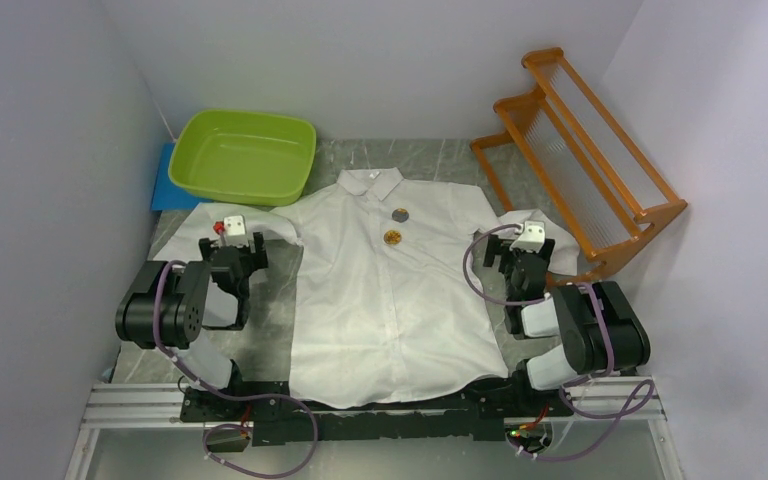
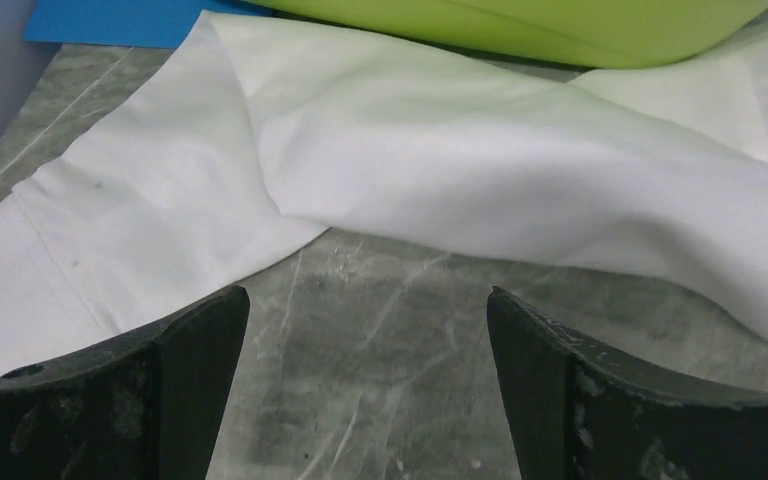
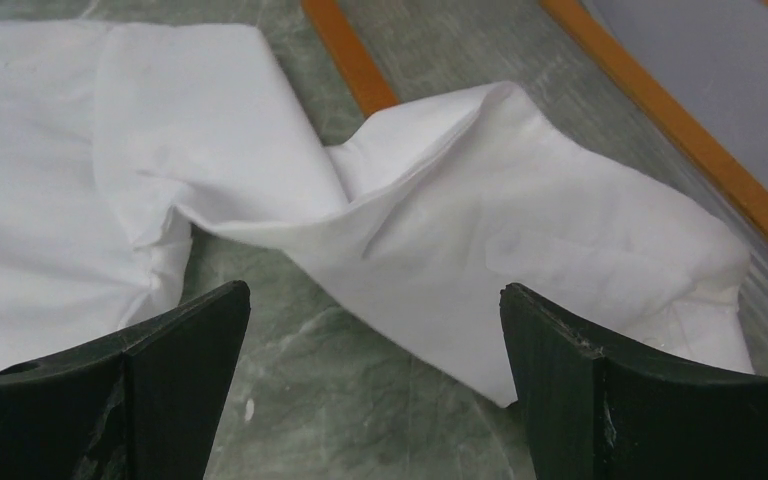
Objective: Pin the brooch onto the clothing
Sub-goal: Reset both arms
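Observation:
The clothing [image 1: 390,290], a white button-front shirt, lies flat and face up in the middle of the marble table, collar at the far end. On its chest sit a small round gold brooch [image 1: 393,237] and, just beyond it, a round grey piece [image 1: 399,213]. My left gripper [image 1: 231,243] hangs open over bare table beside the shirt's left sleeve [image 2: 210,190], with nothing between its fingers [image 2: 190,370]. My right gripper [image 1: 520,248] is open too, low over the crumpled right sleeve [image 3: 520,230], whose cuff edge reaches between its fingers [image 3: 570,390] untouched.
A lime green basin [image 1: 245,155] stands at the back left on a blue mat [image 1: 168,185], close behind the left sleeve [image 2: 520,25]. An orange wooden rack [image 1: 580,150] leans at the back right, its rails [image 3: 355,60] just past the right sleeve. Grey walls close in on both sides.

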`<state>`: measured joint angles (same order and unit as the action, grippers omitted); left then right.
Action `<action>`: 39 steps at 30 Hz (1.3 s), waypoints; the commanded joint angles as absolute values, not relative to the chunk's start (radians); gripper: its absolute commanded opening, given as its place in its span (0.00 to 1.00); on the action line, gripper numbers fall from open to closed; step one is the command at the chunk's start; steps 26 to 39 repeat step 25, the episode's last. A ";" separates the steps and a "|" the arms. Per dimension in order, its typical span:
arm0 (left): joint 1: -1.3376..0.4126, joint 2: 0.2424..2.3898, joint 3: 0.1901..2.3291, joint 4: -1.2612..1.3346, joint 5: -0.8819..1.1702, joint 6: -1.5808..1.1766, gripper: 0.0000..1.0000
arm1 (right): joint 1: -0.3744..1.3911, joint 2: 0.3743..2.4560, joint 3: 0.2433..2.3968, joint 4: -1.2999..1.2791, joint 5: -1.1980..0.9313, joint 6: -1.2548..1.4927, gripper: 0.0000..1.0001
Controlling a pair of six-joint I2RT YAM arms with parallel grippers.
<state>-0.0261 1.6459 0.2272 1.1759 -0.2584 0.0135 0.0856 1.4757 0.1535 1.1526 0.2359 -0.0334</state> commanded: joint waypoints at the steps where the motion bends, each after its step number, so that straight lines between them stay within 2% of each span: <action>1: -0.020 1.622 0.345 1.033 -0.288 -0.049 0.94 | 0.075 1.486 0.215 1.204 0.320 -0.005 1.00; 6: -0.009 1.632 0.381 0.973 -0.297 -0.066 0.94 | 0.074 1.484 0.223 1.182 0.368 0.024 1.00; 39: -0.009 1.637 0.377 0.997 -0.292 -0.064 0.94 | 0.069 1.483 0.231 1.166 0.358 0.030 1.00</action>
